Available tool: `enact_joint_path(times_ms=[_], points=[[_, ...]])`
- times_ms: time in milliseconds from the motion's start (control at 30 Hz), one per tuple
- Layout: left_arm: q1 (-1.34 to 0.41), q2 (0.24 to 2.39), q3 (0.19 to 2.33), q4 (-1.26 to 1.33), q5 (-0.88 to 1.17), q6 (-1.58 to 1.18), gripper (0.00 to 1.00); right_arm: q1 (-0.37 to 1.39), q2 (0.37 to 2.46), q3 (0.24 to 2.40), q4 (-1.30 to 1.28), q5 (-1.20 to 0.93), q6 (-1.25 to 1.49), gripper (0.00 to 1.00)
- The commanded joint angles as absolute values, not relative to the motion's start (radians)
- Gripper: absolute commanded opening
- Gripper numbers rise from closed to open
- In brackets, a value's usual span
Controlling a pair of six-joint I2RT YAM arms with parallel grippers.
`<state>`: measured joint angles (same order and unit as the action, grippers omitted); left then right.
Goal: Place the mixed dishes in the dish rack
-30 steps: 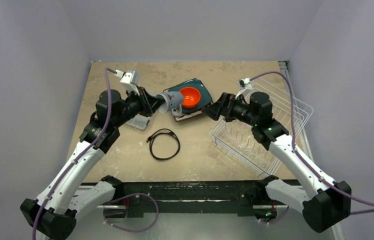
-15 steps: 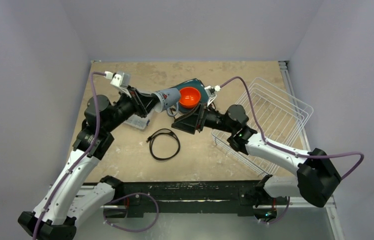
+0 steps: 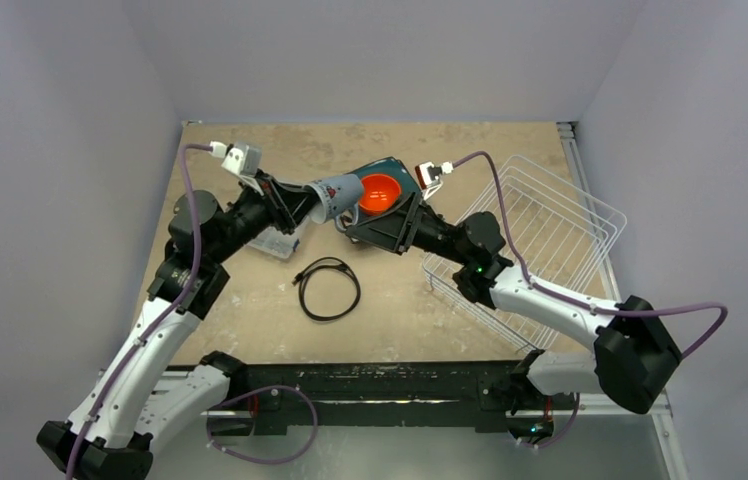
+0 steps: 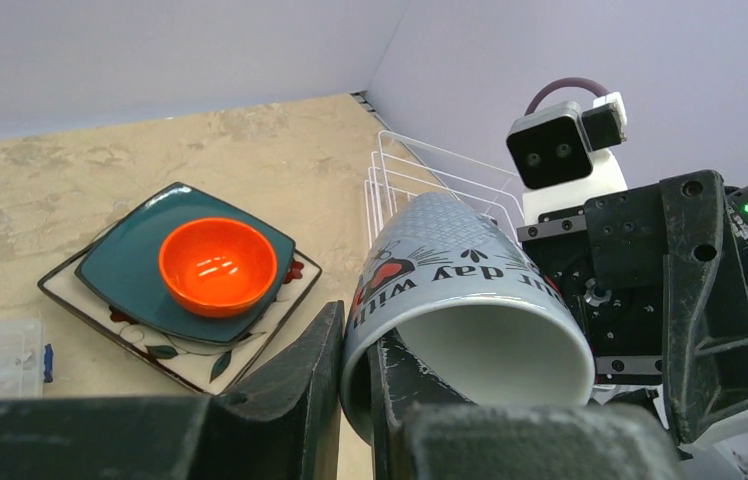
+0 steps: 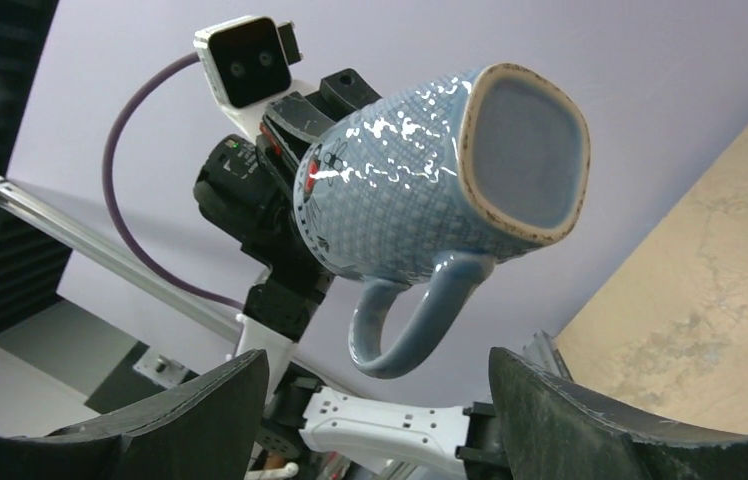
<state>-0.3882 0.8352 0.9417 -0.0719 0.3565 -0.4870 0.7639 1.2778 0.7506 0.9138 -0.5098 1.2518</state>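
From above, your right pincer has swung away from the dish rack within the last second. It now sits just below the grey-blue mug. Your left pincer holds that mug tilted in the air over the bench, well left of the rack. The orange bowl has not moved.

In the left wrist view, the left pincer is clamped on the mug's rim, one finger inside and one outside. The right arm's wrist now looms just behind the mug. The bowl rests on the dark teal squarish plate, which lies on the dark-rimmed square patterned plate.

In the right wrist view, your right pincer's fingers stand wide apart, gripping nothing. The mug's base and handle hang beyond the gap between them.

This looks like a hand-over being set up, so that the right arm can carry the mug across. No dish can be seen in the rack yet.
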Motion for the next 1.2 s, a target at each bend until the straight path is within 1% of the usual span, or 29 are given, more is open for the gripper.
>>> enact_joint_path(times_ms=[0,100,133,267,367,467,567,633,667,767,867,1033,1067,1100,1133,1167], points=[[-0.385,0.848,0.935,0.073,0.404,-0.514,0.0,0.767,1.288,0.768,1.014,-0.453,1.322,0.76],[-0.392,0.871,0.927,0.091,0.421,-0.535,0.0,0.767,1.293,0.754,1.041,-0.449,1.345,0.65],[-0.394,0.882,0.927,0.092,0.427,-0.541,0.0,0.767,1.294,0.752,1.039,-0.451,1.347,0.63],[-0.403,0.903,0.922,0.103,0.44,-0.547,0.0,0.767,1.299,0.747,1.017,-0.453,1.354,0.62],[-0.409,0.916,0.92,0.104,0.437,-0.55,0.0,0.767,1.305,0.734,1.057,-0.445,1.37,0.62],[-0.418,0.925,0.921,0.109,0.446,-0.552,0.0,0.766,1.311,0.727,1.058,-0.436,1.382,0.55],[-0.429,0.925,0.92,0.104,0.435,-0.532,0.0,0.765,1.322,0.728,1.061,-0.435,1.403,0.52],[-0.43,0.929,0.924,0.104,0.437,-0.533,0.0,0.763,1.333,0.738,1.053,-0.448,1.403,0.46],[-0.43,0.933,0.926,0.101,0.442,-0.532,0.0,0.762,1.34,0.744,1.044,-0.456,1.402,0.41],[-0.43,0.938,0.927,0.1,0.444,-0.53,0.0,0.76,1.36,0.751,1.042,-0.474,1.412,0.17],[-0.429,0.945,0.927,0.098,0.438,-0.525,0.0,0.745,1.374,0.751,1.032,-0.478,1.414,0.0],[-0.428,0.969,0.975,0.007,0.384,-0.517,0.0,0.703,1.37,0.76,0.937,-0.508,1.361,0.0],[-0.428,0.974,0.988,-0.027,0.381,-0.509,0.04,0.693,1.361,0.757,0.906,-0.508,1.354,0.0],[-0.428,0.978,0.993,-0.042,0.371,-0.503,0.13,0.68,1.348,0.751,0.881,-0.508,1.349,0.0],[-0.427,0.981,0.997,-0.056,0.358,-0.501,0.25,0.667,1.334,0.742,0.866,-0.506,1.34,0.0],[-0.424,0.984,1.003,-0.07,0.345,-0.502,0.35,0.655,1.313,0.733,0.844,-0.498,1.325,0.0]])
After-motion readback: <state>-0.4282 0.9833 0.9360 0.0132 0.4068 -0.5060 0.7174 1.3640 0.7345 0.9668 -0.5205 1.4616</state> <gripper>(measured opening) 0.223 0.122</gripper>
